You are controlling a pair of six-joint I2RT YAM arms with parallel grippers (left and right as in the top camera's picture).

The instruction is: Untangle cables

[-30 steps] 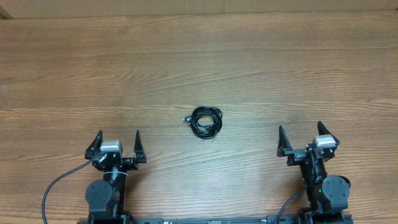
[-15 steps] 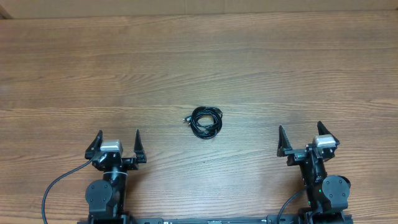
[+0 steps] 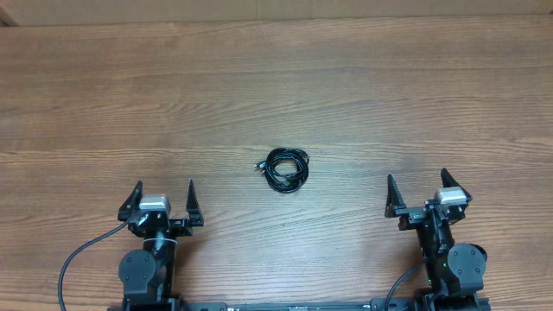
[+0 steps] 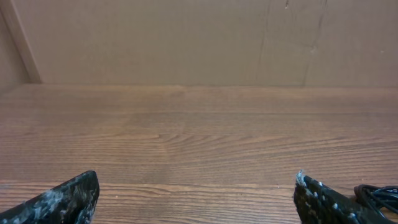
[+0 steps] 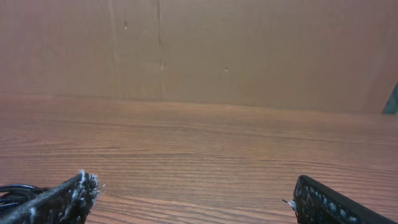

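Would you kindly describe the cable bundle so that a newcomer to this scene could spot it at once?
On the wooden table, look near the middle, ahead of and between the open left gripper and the open right gripper. The cables lie as one small black coil, a plug end poking out on its left; unlike the bulky grippers, it is thin and looped.

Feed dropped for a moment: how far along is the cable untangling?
Nothing looks done: the thin black cables lie in one tight coil on the wooden table. Nothing is in hand: the left gripper and right gripper sit open, empty, apart from the coil. All the untangling is left.
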